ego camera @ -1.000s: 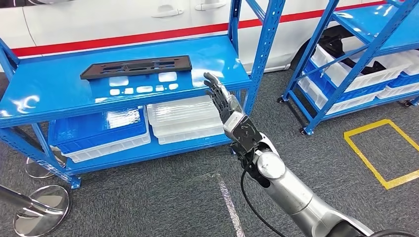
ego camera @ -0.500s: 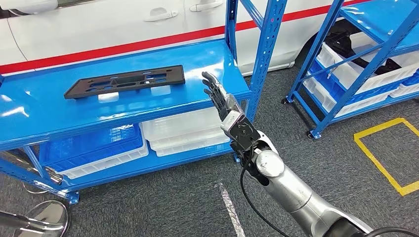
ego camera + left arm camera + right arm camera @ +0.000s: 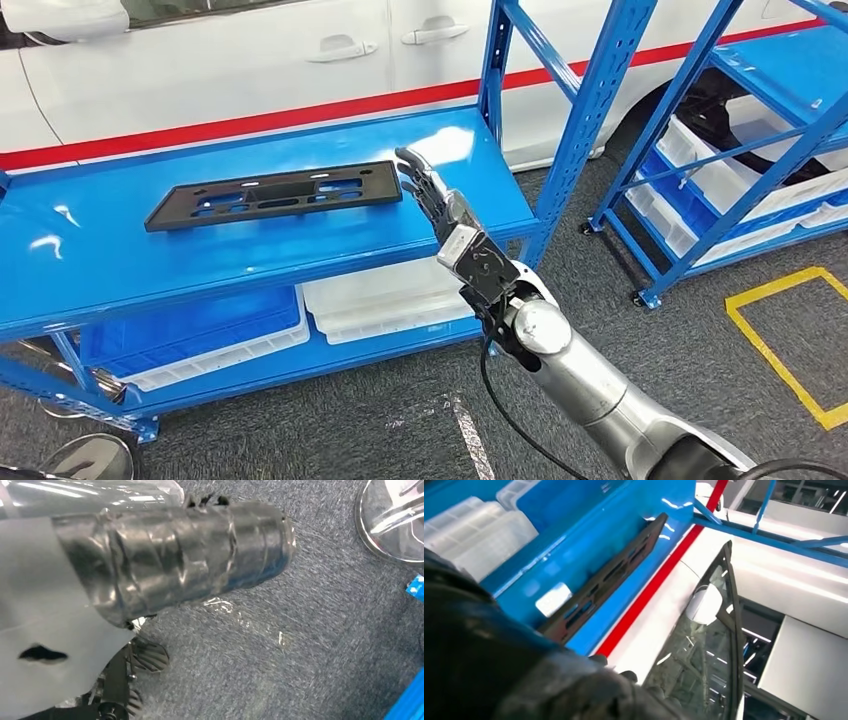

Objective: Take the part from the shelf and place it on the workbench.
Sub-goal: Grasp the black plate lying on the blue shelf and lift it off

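Observation:
A long flat black plastic part (image 3: 275, 194) with several cut-outs lies on the top board of the blue shelf (image 3: 230, 250). My right hand (image 3: 432, 195) is raised over the shelf's front right area, fingers straight and apart, holding nothing; its fingertips (image 3: 408, 160) are just right of the part's right end. The right wrist view looks along the same black part (image 3: 609, 577) on the blue shelf (image 3: 574, 540), with my dark right hand (image 3: 499, 670) blurred in the near corner.
White and blue bins (image 3: 385, 295) sit on the shelf's lower board. A blue upright post (image 3: 590, 110) stands right of my hand. A second blue rack (image 3: 760, 130) with white bins is at the right. A white car (image 3: 250, 60) is behind the shelf. Yellow floor tape (image 3: 785, 345) marks the carpet.
The camera has moved, so the whole scene has shifted. My right hand has come closer to the part's right end, from a little right of it to just beside it, still holding nothing.

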You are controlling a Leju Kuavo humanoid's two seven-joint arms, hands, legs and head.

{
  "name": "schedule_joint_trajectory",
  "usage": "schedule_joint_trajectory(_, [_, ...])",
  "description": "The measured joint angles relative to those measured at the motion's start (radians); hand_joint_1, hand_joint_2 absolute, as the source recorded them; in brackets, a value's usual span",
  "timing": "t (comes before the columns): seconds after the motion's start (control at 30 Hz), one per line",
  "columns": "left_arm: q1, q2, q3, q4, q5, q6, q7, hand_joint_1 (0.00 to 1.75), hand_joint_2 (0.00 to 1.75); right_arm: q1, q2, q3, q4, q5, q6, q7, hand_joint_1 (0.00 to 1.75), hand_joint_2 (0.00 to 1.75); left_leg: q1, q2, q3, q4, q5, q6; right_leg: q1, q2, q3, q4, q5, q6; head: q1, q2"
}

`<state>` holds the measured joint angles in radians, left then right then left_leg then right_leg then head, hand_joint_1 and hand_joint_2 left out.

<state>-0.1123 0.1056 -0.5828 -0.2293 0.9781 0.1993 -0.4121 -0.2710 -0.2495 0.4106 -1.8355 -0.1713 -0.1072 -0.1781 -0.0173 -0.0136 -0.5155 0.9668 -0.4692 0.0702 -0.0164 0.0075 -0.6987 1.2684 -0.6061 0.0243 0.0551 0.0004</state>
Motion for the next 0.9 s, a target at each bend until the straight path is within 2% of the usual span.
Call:
schedule_joint_trajectory(0.03, [0.000, 0.000, 0.000, 0.000, -0.001, 0.001, 0.001, 0.00, 0.00, -0.001, 0.000, 0.000, 0.002, 0.000, 0.002, 0.000, 0.00, 0.00, 0.003, -0.001, 0.017, 0.003, -0.015, -0.004, -0.002, -0.002, -0.002, -0.042, 0.023, 0.004, 0.000, 0.000])
schedule_joint_trajectory(0.1, [-0.001, 0.000, -0.001, 0.000, -0.003, 0.002, 0.003, 0.00, 0.00, -0.002, 0.000, 0.001, 0.006, 0.000, 0.006, 0.000, 0.00, 0.00, 0.007, -0.003, 0.046, 0.015, -0.049, -0.015, -0.006, -0.006, 0.012, -0.161, 0.135, 0.007, 0.000, 0.000])
schedule_joint_trajectory(0.13, [-0.003, -0.001, -0.001, 0.000, -0.005, 0.002, 0.005, 0.00, 0.00, -0.003, 0.000, 0.002, 0.008, 0.000, 0.007, 0.001, 0.00, 0.00, 0.007, -0.004, 0.052, 0.021, -0.065, -0.022, -0.005, -0.008, 0.020, -0.200, 0.180, 0.002, 0.000, 0.000])
schedule_joint_trajectory(0.17, [-0.005, -0.001, -0.002, 0.001, -0.006, 0.003, 0.006, 0.00, 0.00, -0.005, 0.000, 0.003, 0.011, 0.000, 0.007, 0.001, 0.00, 0.00, 0.006, -0.005, 0.057, 0.026, -0.079, -0.029, -0.004, -0.009, 0.025, -0.221, 0.210, -0.005, 0.000, 0.000])
schedule_joint_trajectory(0.2, [-0.007, -0.001, -0.002, 0.001, -0.008, 0.004, 0.007, 0.00, 0.00, -0.007, 0.000, 0.004, 0.012, 0.001, 0.007, 0.001, 0.00, 0.00, 0.006, -0.005, 0.063, 0.034, -0.085, -0.036, -0.002, -0.008, 0.027, -0.223, 0.213, -0.015, -0.001, 0.000])
schedule_joint_trajectory(0.27, [-0.010, 0.000, -0.002, 0.001, -0.010, 0.006, 0.008, 0.00, 0.00, -0.012, 0.001, 0.006, 0.013, 0.001, 0.008, 0.001, 0.00, 0.00, 0.007, -0.003, 0.058, 0.052, -0.085, -0.045, -0.003, -0.005, 0.037, -0.223, 0.208, -0.031, -0.001, 0.000])
schedule_joint_trajectory(0.3, [-0.011, 0.000, -0.002, 0.001, -0.011, 0.007, 0.009, 0.00, 0.00, -0.014, 0.001, 0.006, 0.013, 0.002, 0.008, 0.001, 0.00, 0.00, 0.008, -0.002, 0.044, 0.082, -0.083, -0.050, -0.004, -0.005, 0.044, -0.226, 0.205, -0.037, -0.002, 0.000])
schedule_joint_trajectory(0.37, [-0.015, 0.000, -0.002, 0.001, -0.011, 0.007, 0.009, 0.00, 0.00, -0.017, 0.001, 0.006, 0.013, 0.002, 0.009, 0.001, 0.00, 0.00, 0.013, 0.002, -0.021, 0.186, -0.104, -0.062, -0.007, -0.006, 0.056, -0.230, 0.197, -0.045, -0.002, 0.000])
schedule_joint_trajectory(0.43, [-0.016, -0.001, -0.003, 0.001, -0.012, 0.007, 0.009, 0.00, 0.00, -0.018, 0.001, 0.007, 0.014, 0.002, 0.009, 0.001, 0.00, 0.00, 0.019, 0.005, -0.106, 0.297, -0.159, -0.074, -0.007, -0.005, 0.067, -0.231, 0.185, -0.048, -0.003, 0.000])
schedule_joint_trajectory(0.47, [-0.015, -0.001, -0.003, 0.001, -0.012, 0.008, 0.010, 0.00, 0.00, -0.018, 0.001, 0.008, 0.014, 0.002, 0.010, 0.001, 0.00, 0.00, 0.021, 0.006, -0.136, 0.322, -0.178, -0.077, -0.007, -0.005, 0.074, -0.231, 0.178, -0.048, -0.003, 0.000])
schedule_joint_trajectory(0.5, [-0.013, -0.001, -0.004, 0.001, -0.012, 0.008, 0.010, 0.00, 0.00, -0.018, 0.001, 0.008, 0.015, 0.002, 0.010, 0.001, 0.00, 0.00, 0.022, 0.007, -0.150, 0.315, -0.174, -0.078, -0.007, -0.004, 0.083, -0.231, 0.171, -0.047, -0.003, 0.000])
schedule_joint_trajectory(0.53, [-0.013, -0.001, -0.004, 0.001, -0.012, 0.008, 0.011, 0.00, 0.00, -0.018, 0.001, 0.009, 0.016, 0.002, 0.010, 0.001, 0.00, 0.00, 0.023, 0.007, -0.147, 0.273, -0.140, -0.077, -0.007, -0.003, 0.094, -0.231, 0.164, -0.046, -0.003, 0.000])
schedule_joint_trajectory(0.6, [-0.012, -0.001, -0.004, 0.001, -0.013, 0.009, 0.011, 0.00, 0.00, -0.020, 0.001, 0.010, 0.019, 0.002, 0.010, 0.001, 0.00, 0.00, 0.022, 0.008, -0.119, 0.143, -0.034, -0.071, -0.006, -0.003, 0.114, -0.231, 0.151, -0.040, -0.002, 0.000])
schedule_joint_trajectory(0.63, [-0.012, -0.001, -0.004, 0.001, -0.013, 0.009, 0.012, 0.00, 0.00, -0.022, 0.001, 0.010, 0.020, 0.002, 0.011, 0.001, 0.00, 0.00, 0.020, 0.008, -0.108, 0.096, -0.012, -0.067, -0.005, -0.002, 0.120, -0.231, 0.145, -0.036, -0.002, 0.000])
schedule_joint_trajectory(0.67, [-0.013, -0.001, -0.004, 0.001, -0.014, 0.009, 0.014, 0.00, 0.00, -0.023, 0.001, 0.011, 0.022, 0.002, 0.011, 0.001, 0.00, 0.00, 0.018, 0.008, -0.104, 0.072, -0.007, -0.062, -0.003, -0.001, 0.122, -0.230, 0.140, -0.030, -0.002, 0.000])
schedule_joint_trajectory(0.73, [-0.012, -0.002, -0.005, 0.001, -0.016, 0.009, 0.017, 0.00, 0.00, -0.026, 0.001, 0.011, 0.025, 0.002, 0.015, 0.002, 0.00, 0.00, 0.015, 0.008, -0.101, 0.070, -0.018, -0.053, 0.000, 0.001, 0.125, -0.230, 0.130, -0.017, -0.002, 0.000])
schedule_joint_trajectory(0.8, [-0.013, -0.003, -0.005, 0.001, -0.020, 0.009, 0.020, 0.00, 0.00, -0.028, 0.002, 0.012, 0.026, 0.006, 0.023, 0.003, 0.00, 0.00, 0.020, 0.007, -0.089, 0.063, 0.011, -0.042, 0.001, 0.000, 0.128, -0.218, 0.115, -0.006, -0.001, 0.000])
schedule_joint_trajectory(0.87, [-0.018, -0.003, -0.006, 0.001, -0.025, 0.009, 0.023, 0.00, 0.00, -0.034, 0.003, 0.013, 0.028, 0.012, 0.029, 0.005, 0.00, 0.00, 0.024, 0.007, -0.080, 0.059, 0.021, -0.031, 0.002, -0.002, 0.099, -0.149, 0.074, -0.002, 0.000, 0.000])
schedule_joint_trajectory(0.9, [-0.021, -0.003, -0.006, 0.001, -0.027, 0.009, 0.025, 0.00, 0.00, -0.037, 0.003, 0.014, 0.030, 0.014, 0.032, 0.006, 0.00, 0.00, 0.022, 0.007, -0.079, 0.058, 0.020, -0.027, 0.003, -0.003, 0.067, -0.087, 0.045, -0.002, 0.000, 0.000])
